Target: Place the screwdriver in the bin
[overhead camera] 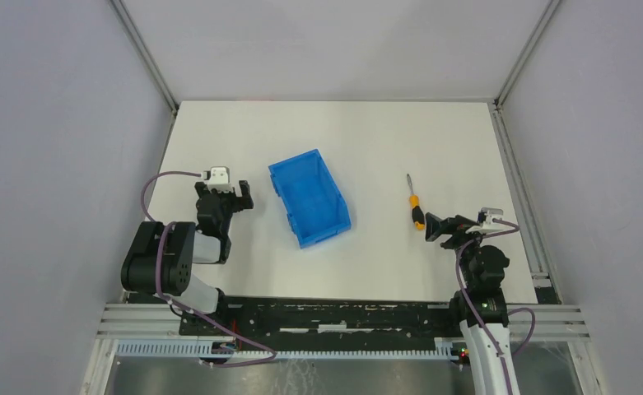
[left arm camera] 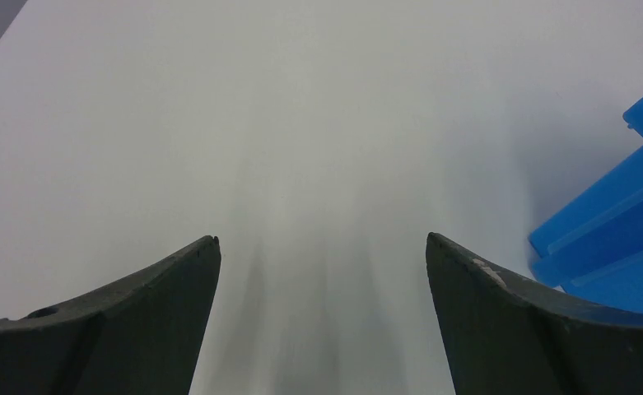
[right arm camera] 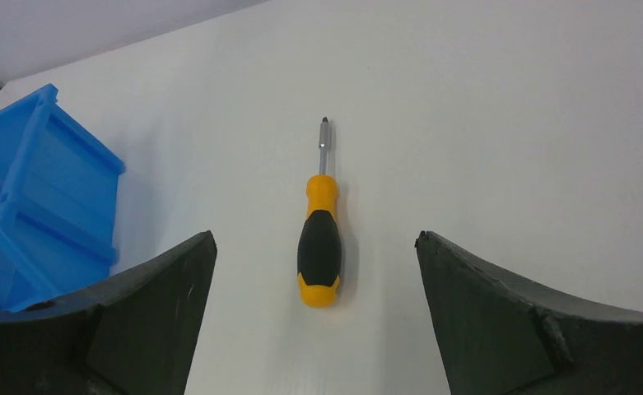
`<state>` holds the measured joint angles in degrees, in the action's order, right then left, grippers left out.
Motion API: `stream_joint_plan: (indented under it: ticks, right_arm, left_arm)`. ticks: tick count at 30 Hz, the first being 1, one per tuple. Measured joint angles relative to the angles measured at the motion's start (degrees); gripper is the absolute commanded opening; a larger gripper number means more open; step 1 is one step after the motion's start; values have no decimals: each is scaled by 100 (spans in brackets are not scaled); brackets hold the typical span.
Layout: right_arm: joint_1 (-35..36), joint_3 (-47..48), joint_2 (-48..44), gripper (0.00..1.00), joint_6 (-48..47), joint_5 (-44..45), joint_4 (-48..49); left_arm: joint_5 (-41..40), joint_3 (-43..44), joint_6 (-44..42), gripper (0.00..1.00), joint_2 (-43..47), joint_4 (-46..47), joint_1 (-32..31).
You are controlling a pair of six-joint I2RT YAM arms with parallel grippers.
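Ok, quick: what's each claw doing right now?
Left claw: open, holding nothing.
Right claw: open, holding nothing; the screwdriver lies just ahead of it, not gripped.

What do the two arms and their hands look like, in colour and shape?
The left arm and right arm are mostly black, each with a purple cable looping along it and a small white block at the wrist. The left hand and right hand have dark, curved fingers tapering to blunt tips. No markings are legible.
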<state>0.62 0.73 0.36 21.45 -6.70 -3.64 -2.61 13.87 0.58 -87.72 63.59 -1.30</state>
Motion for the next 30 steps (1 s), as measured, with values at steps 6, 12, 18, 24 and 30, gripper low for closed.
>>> stream_joint_plan:
  ticks: [6, 12, 18, 24, 30]
  right_arm:
    - [0, 37, 0, 98, 476, 531, -142]
    - [-4, 352, 4, 94, 361, 367, -203]
    - [0, 2909, 2120, 98, -562, -83, -664]
    - [81, 5549, 5268, 98, -1460, 286, -1766]
    - [824, 5460, 6902, 96, -1784, 1106, -2874]
  left_arm:
    - [0, 0, -2, 100, 0, 0, 0]
    - [0, 0, -2, 100, 0, 0, 0]
    - [0, 0, 0, 100, 0, 0, 0]
    - [0, 0, -2, 100, 0, 0, 2]
    - [0, 0, -2, 100, 0, 0, 0]
